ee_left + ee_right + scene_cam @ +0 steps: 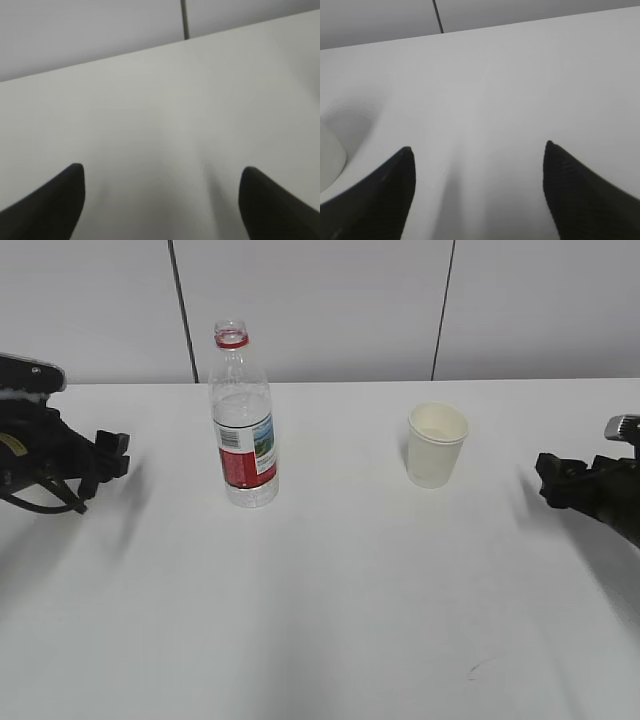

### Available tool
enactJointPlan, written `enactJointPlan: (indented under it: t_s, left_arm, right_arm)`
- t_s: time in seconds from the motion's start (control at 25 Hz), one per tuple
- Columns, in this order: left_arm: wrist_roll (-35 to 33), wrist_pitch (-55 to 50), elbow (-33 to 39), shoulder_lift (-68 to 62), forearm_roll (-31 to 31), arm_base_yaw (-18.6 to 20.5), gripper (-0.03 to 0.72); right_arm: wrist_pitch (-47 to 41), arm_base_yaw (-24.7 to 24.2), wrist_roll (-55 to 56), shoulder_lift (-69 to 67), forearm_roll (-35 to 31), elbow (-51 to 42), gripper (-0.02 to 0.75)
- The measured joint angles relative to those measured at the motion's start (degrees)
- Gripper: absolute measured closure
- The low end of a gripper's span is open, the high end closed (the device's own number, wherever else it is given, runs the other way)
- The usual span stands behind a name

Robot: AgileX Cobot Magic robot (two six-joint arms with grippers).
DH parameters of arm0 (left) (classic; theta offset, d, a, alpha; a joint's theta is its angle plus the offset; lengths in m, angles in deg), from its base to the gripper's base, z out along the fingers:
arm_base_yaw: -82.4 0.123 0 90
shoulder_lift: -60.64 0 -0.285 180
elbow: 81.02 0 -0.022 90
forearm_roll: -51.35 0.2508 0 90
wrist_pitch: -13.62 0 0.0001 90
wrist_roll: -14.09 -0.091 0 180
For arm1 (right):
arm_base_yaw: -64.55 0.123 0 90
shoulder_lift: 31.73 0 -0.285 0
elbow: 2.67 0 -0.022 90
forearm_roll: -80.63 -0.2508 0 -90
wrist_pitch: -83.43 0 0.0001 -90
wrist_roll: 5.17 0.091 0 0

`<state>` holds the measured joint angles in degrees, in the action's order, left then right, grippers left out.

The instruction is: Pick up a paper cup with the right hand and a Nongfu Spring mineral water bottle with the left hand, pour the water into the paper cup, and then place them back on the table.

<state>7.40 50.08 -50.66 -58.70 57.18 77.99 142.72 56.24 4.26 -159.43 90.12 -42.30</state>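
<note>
Left hand (112, 452) jaws wide, empty, bare table (330, 620) between them; right hand (552, 478) likewise. Path unobstructed. Nongfu Spring mineral water bottle (243, 420) upright, uncapped, near the left hand. Paper cup (436, 445) upright, centre-right, well apart from the bottle.

Bare table (330, 620) separates bottle (243, 425) from cup (437, 445); both sides open.
</note>
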Motion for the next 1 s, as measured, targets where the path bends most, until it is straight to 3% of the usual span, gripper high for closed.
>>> enactJointPlan:
  t_s: [0.16, 0.44, 0.68, 0.84, 1.0]
  left_arm:
    - [-6.42, -13.32, -4.25, 3.69, -5.53, 0.11, 0.126]
    - [-7.4, -40.84, -16.84, 7.97, -7.81, 0.17, 0.131]
    - [-4.66, -65.26, -29.69, 8.62, -2.58, 0.17, 0.156]
    - [0.72, -79.15, -36.73, 8.62, 3.69, 0.17, 0.159]
    - [1.48, -89.79, -41.6, 8.68, 4.68, 0.23, 0.159]
  right_arm:
    - [-9.01, 0.0, 0.1, 6.61, 0.23, -0.08, 0.152]
    - [-36.41, 0.0, 0.1, 17.03, 0.8, 2.45, 0.152]
    - [-66.39, 0.0, 0.1, 22.44, 1.18, 11.53, 0.151]
    - [-82.09, -0.05, -0.54, 22.84, 0.3, 18.15, 0.151]
    - [-93.99, -0.05, -7.37, 22.84, -5.12, 24.0, 0.151]
